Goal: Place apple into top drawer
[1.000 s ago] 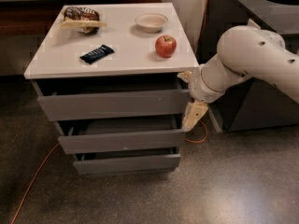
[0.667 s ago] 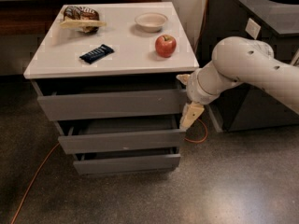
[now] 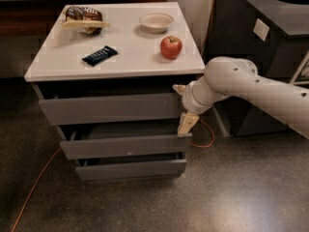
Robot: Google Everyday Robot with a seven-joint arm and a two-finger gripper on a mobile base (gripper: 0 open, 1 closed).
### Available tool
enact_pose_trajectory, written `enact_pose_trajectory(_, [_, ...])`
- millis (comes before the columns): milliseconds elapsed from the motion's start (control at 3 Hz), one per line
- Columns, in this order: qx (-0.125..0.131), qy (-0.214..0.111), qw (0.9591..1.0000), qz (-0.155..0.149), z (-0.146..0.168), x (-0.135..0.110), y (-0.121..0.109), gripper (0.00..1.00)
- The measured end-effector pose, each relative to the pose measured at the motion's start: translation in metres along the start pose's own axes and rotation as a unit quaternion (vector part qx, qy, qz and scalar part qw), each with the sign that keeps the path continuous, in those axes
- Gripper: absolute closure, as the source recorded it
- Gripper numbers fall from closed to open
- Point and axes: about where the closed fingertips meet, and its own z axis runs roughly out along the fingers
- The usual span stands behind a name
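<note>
Widely spread, pincer (image 3: 182, 106) meets top drawer's (image 3: 111, 108) right edge

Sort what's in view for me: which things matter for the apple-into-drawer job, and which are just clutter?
For the job:
apple, on the cabinet top
top drawer
gripper, at the top drawer's right end

Lying about:
cream bowl
dark snack bar
snack bag
</note>
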Motion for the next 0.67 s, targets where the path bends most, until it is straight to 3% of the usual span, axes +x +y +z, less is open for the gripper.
enact_pose_trajectory(333, [0.006,-0.004,0.9999,-0.013,0.036,0.004,-0.019,0.0])
enact_pose_trajectory(667, [0.01,-0.005,0.9998,-0.018,0.052,0.006,-0.033,0.0])
